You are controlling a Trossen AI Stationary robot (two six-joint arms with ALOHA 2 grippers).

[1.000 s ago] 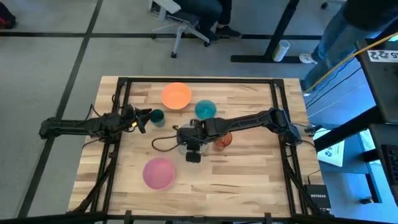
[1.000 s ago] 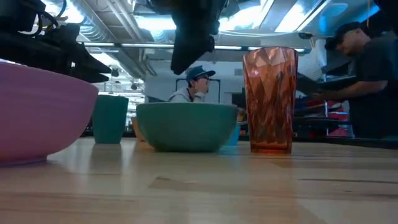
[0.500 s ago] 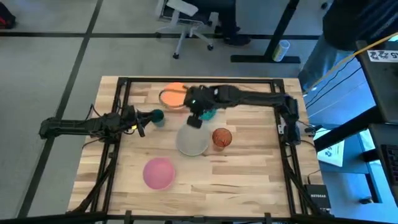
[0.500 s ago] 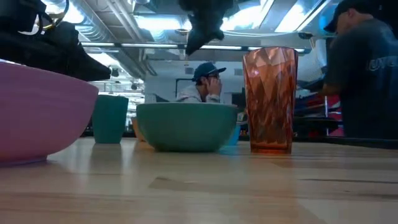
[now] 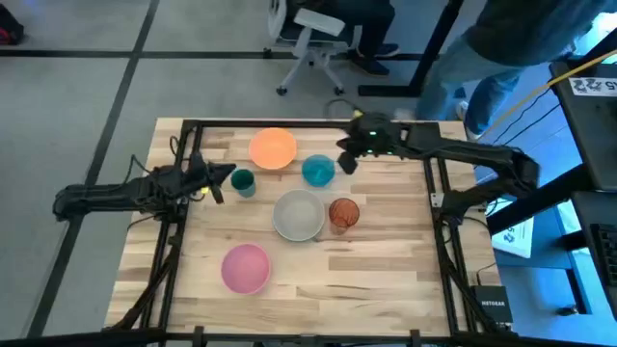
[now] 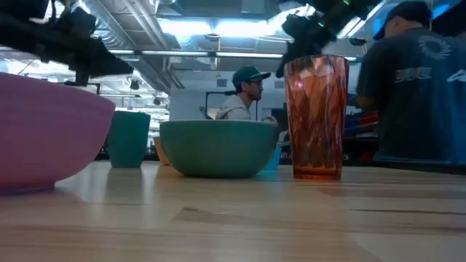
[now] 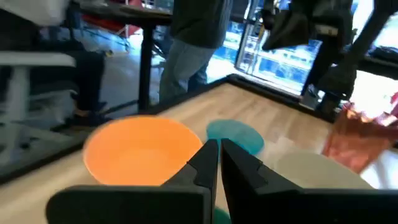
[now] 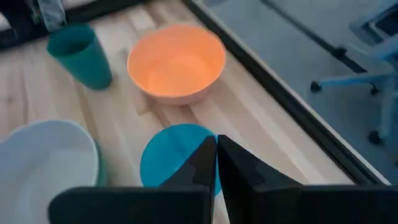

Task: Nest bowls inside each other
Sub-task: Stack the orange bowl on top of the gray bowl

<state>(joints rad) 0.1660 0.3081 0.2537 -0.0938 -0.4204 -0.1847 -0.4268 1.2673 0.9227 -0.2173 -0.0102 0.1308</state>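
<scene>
High view: 6 vessels stand on the wooden table (image 5: pixel 376 280), placed here relative to the grey bowl (image 5: pixel 298 215) at its middle. The reddish-brown cup (image 5: pixel 343 212) stands just beside it toward the right arm's side. The blue bowl (image 5: pixel 318 171) sits just behind it, the orange bowl (image 5: pixel 273 148) farther back toward the left arm's side, the dark-teal cup (image 5: pixel 243 181) beside that, and the pink bowl (image 5: pixel 246 267) nearer the front edge. No bowl is nested yet. The right gripper (image 5: pixel 348 162) hovers beside the blue bowl, fingers pressed together and holding nothing. The left gripper (image 5: pixel 224 179) sits just beside the dark-teal cup, fingers likewise closed and empty.
</scene>
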